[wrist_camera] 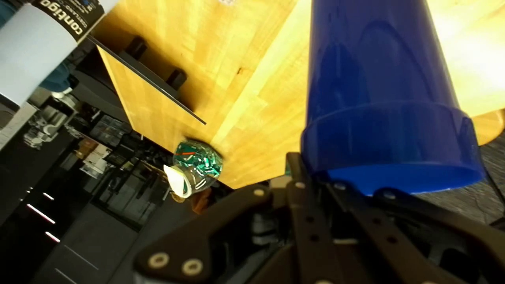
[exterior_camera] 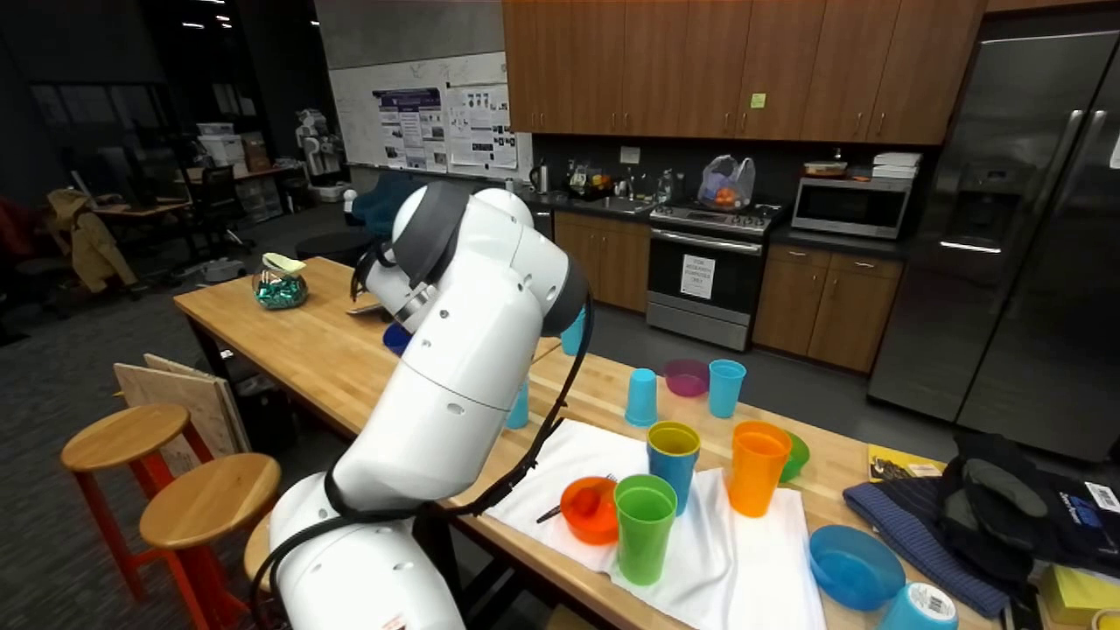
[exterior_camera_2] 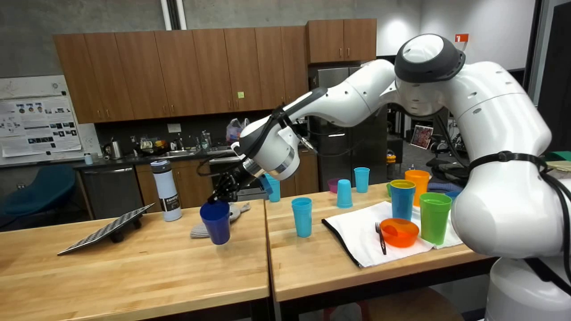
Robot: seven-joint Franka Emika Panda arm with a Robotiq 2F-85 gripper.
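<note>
A dark blue cup (exterior_camera_2: 216,224) hangs from my gripper (exterior_camera_2: 219,200) over the wooden table (exterior_camera_2: 147,272), slightly tilted. In the wrist view my gripper (wrist_camera: 309,173) is shut on the wall of the blue cup (wrist_camera: 378,90) at its rim. One finger (wrist_camera: 294,165) lies against the outside; the other reaches inside the cup and its tip is hidden. The cup's base is clear of the tabletop. In an exterior view the arm hides most of the blue cup (exterior_camera: 396,339) and the whole gripper.
Close by stand a pale blue bottle (exterior_camera_2: 166,191), a tilted dark panel (exterior_camera_2: 107,227) and a grey soft object (exterior_camera_2: 200,231). A jar with green filling (exterior_camera: 280,287) is farther along. Light blue cups (exterior_camera_2: 302,217) and a white cloth (exterior_camera_2: 343,232) with a bowl (exterior_camera_2: 399,232) occupy the adjoining table.
</note>
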